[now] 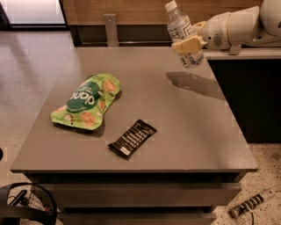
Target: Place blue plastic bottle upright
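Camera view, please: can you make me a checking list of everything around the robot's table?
Surface: grey flat table, with a dark shadow under the bottle.
Job's things: clear plastic water bottle with white cap, in the air over the table's far right corner, tilted with its cap up and to the left; not standing yet.
Clutter: green crinkly snack bag on the left; black snack bar nearer the front, apart from the bag.
Grippers: gripper shut around the bottle's lower half, arm reaching in from the right.
Cables: none for sure; a striped thing lies on the floor, lower right.
Surroundings: speckled floor; wooden wall behind.
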Controlling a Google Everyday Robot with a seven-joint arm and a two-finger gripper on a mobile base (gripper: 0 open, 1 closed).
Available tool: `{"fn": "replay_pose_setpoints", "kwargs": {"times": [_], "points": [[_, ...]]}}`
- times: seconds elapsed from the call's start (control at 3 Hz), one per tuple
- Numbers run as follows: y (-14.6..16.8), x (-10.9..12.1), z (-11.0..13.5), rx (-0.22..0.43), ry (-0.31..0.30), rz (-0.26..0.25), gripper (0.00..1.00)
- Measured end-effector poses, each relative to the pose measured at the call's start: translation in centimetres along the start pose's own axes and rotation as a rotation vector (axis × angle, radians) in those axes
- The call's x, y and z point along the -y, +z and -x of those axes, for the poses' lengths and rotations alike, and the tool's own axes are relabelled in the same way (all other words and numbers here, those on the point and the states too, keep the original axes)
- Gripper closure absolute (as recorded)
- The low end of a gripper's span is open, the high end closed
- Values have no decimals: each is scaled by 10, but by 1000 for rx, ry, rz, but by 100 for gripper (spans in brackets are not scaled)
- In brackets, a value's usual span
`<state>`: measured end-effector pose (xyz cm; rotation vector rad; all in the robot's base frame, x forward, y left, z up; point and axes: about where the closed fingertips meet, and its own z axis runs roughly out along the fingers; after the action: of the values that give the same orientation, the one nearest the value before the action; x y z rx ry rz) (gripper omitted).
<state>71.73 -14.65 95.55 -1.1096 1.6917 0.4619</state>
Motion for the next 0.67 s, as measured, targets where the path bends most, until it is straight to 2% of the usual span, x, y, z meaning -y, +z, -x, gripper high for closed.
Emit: {"fn": "replay_pose_setpoints", "kwargs": {"times": [0.33,0.67], "points": [[0,0,0,0,0,0,100],[2,-2,0,46,40,14,100]]}}
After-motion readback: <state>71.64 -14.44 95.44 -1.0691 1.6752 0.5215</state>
